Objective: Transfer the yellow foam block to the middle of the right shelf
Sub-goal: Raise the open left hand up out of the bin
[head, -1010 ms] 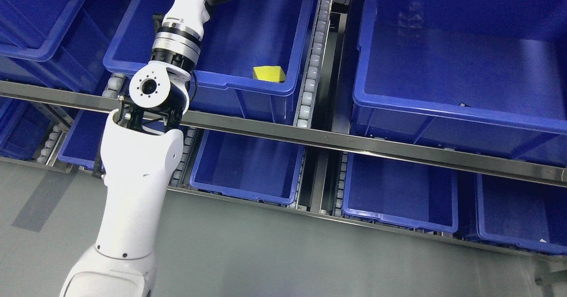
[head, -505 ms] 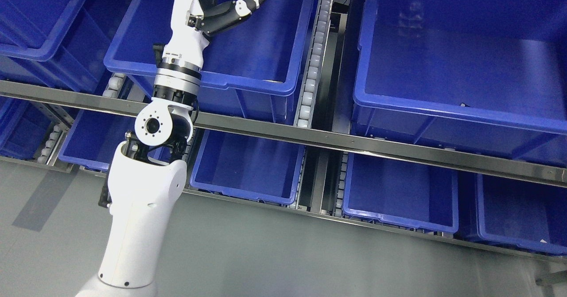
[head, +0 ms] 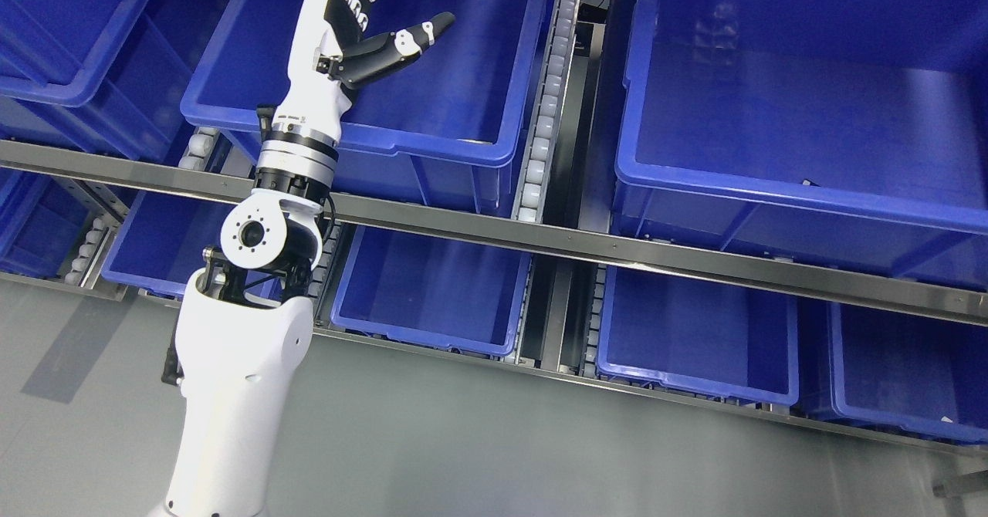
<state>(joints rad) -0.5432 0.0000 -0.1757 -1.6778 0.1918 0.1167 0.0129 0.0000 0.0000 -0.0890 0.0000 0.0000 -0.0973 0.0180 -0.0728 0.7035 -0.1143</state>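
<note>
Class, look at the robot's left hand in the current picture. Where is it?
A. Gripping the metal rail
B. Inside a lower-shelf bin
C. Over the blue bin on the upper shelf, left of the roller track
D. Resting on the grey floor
C. The left hand is raised over the upper blue bin left of the roller track, thumb stretched out, holding nothing that shows.

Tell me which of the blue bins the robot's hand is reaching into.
The middle-shelf bin left of the roller track. The left hand hangs over its interior, thumb extended; every other blue bin has no hand above it.
</note>
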